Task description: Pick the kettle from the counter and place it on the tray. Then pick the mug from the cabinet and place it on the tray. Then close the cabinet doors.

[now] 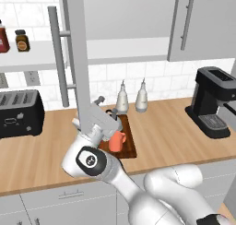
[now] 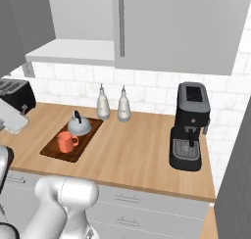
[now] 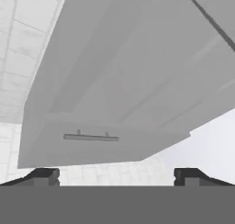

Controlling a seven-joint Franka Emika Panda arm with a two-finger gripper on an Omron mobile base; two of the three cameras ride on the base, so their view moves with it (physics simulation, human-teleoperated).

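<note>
On the counter lies the tray, holding the mug at its near end and the kettle just behind it. Two white bottles stand side by side near the tiled wall, just beyond the tray's far end. A black coffee machine stands well to the right. A toaster sits at the left edge. Above, the cabinet shows a white shelf beside a grey door with a bar handle.

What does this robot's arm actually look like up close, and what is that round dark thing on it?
The arm is built of smooth, glossy white rounded segments, like fat tubes joined at bulging elbows. The round dark thing is a black joint cap with a small white marking in its middle, ringed in grey. At the end sits a pale grey, blocky gripper; its jaws end in small dark tips. No cables show.
</note>
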